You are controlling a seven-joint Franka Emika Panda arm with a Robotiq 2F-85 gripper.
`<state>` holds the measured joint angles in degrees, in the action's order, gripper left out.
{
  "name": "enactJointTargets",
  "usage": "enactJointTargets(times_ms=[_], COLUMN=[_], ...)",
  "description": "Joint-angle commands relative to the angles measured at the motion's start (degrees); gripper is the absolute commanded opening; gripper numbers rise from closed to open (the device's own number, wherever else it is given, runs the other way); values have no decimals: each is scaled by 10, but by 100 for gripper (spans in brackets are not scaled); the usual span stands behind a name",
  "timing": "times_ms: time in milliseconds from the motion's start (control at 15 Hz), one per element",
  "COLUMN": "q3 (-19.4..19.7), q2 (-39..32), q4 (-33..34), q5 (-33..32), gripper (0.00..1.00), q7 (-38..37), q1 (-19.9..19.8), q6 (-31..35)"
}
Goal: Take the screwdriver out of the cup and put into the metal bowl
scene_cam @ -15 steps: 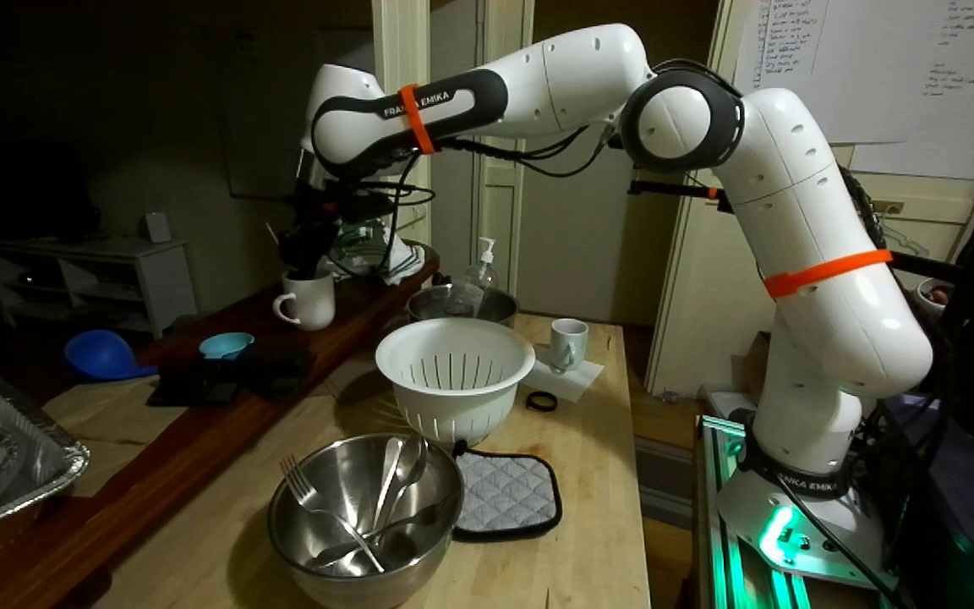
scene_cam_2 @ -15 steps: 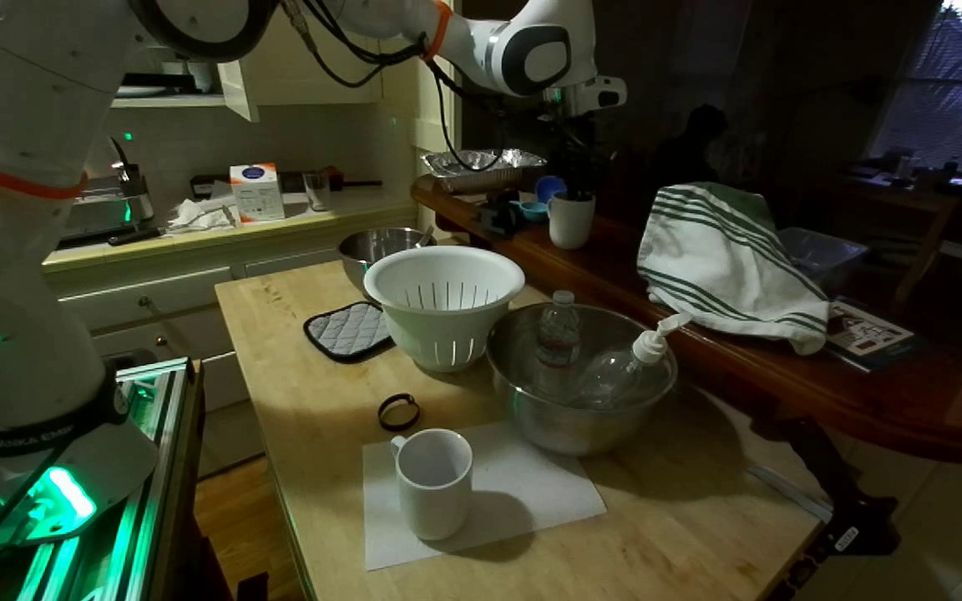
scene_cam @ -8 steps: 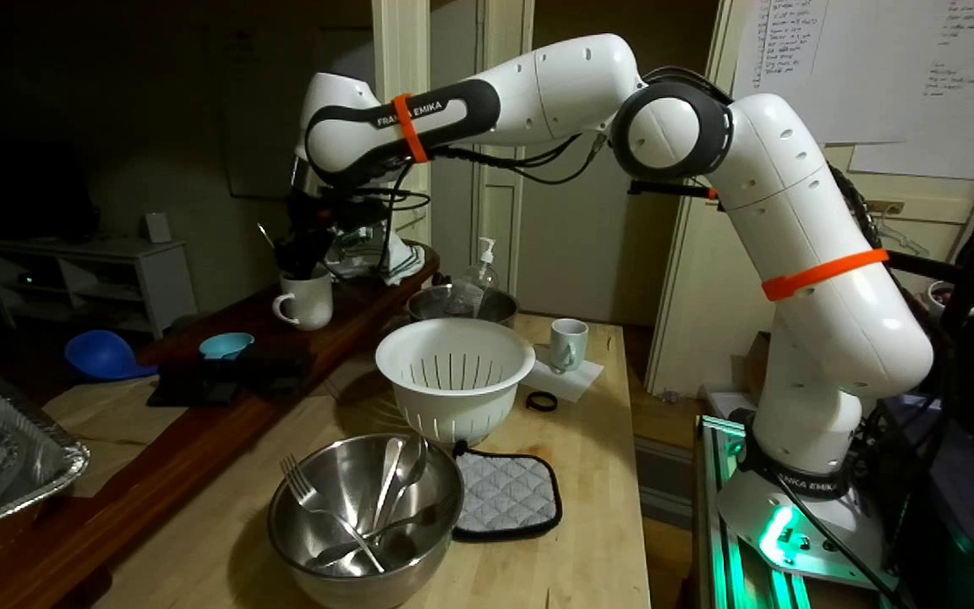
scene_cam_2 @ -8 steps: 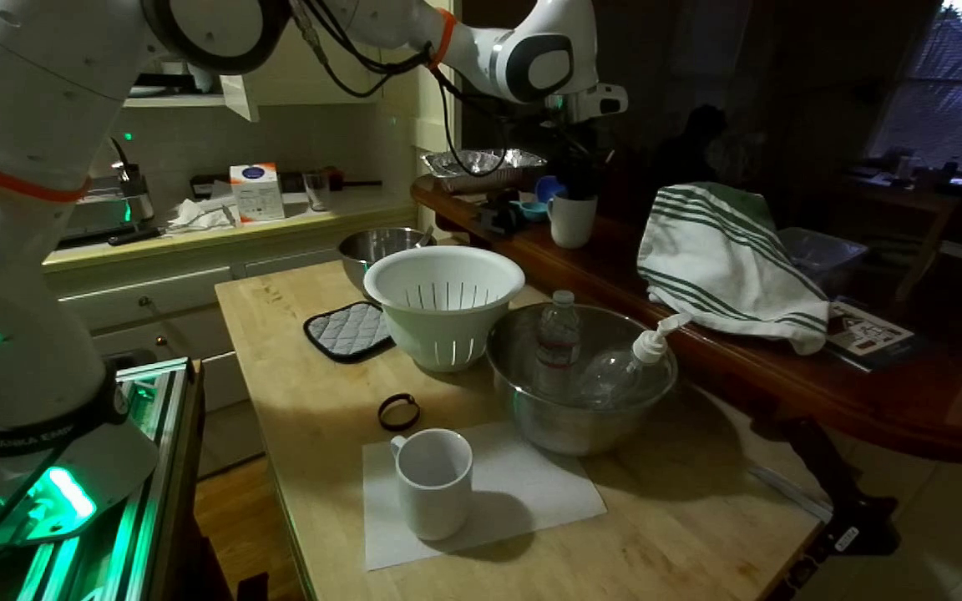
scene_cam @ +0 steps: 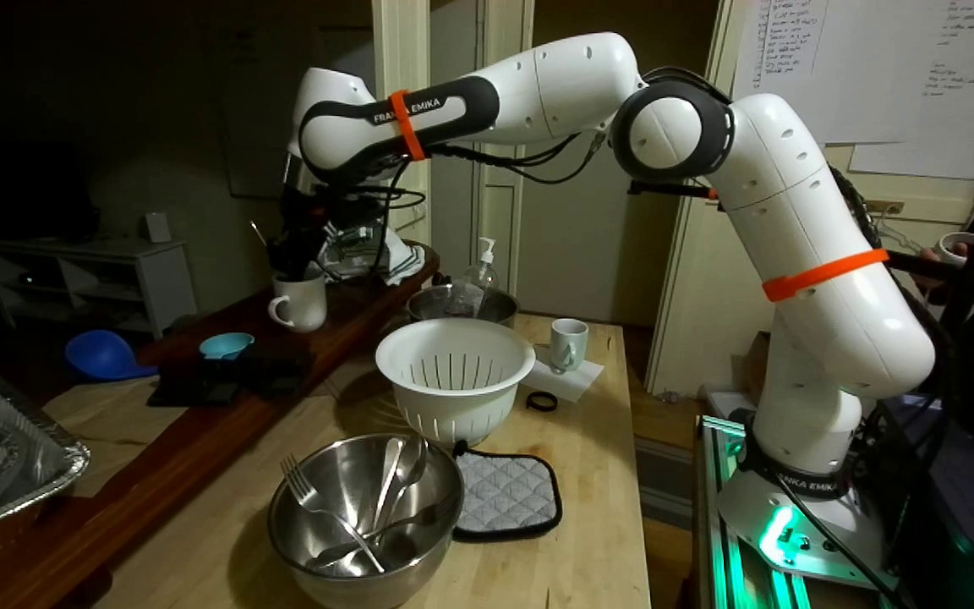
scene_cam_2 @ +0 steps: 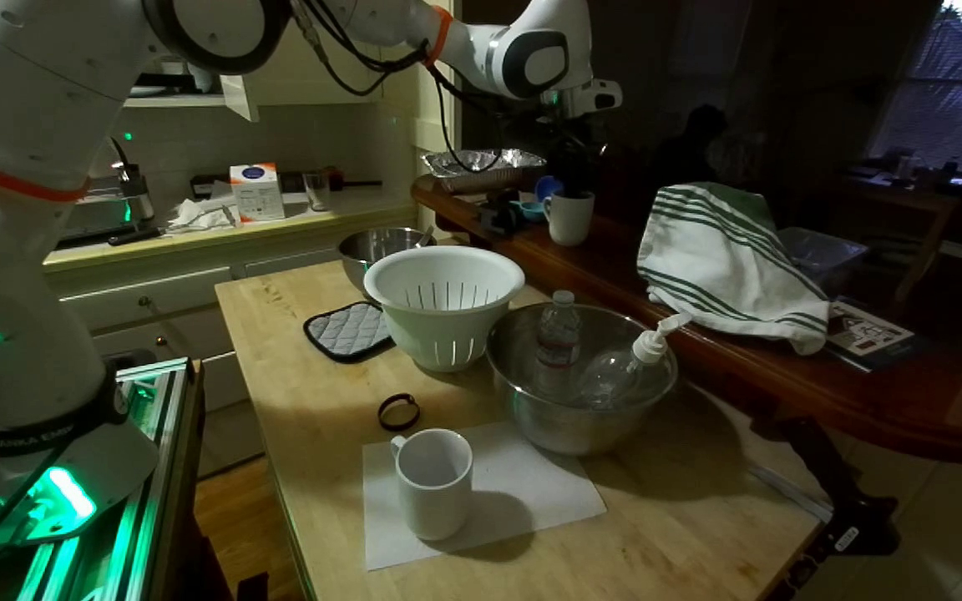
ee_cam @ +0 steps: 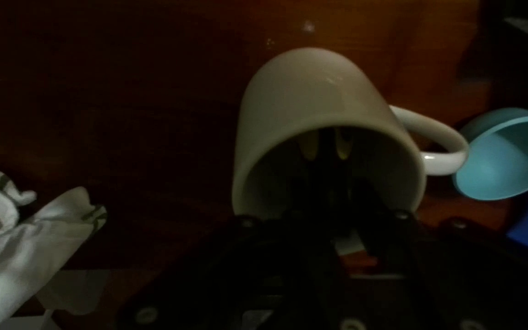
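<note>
My gripper (ee_cam: 330,190) is closed at the mouth of the cup (ee_cam: 310,91), can't tell if I'm holding anything, thin rod (scene_cam: 259,233) slanting up beside it.

Partly hidden, "FRANKA EMIKA" marks the forearm (scene_cam: 478,100) and base (scene_cam: 804,526).

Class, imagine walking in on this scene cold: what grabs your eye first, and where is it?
The white arm probably comes first, arching high across both exterior views, its gripper at the mouth of the mug on the dark ledge. Next, likely, come the green light on the arm's base and the pale, slotted colander on the table.
</note>
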<state>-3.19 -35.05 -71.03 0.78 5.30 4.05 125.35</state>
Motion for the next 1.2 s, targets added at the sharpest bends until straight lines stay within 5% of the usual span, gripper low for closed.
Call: enactJointTargets(times_ms=[0,867,1133], q3=[2,15,-10], q2=[43,200,247], q4=[-40,-167,-225], q5=[-14,-121,-131], gripper=[7,7,7], q7=[-7,-48,-28], q1=[8,40,48], q6=[-5,97,108])
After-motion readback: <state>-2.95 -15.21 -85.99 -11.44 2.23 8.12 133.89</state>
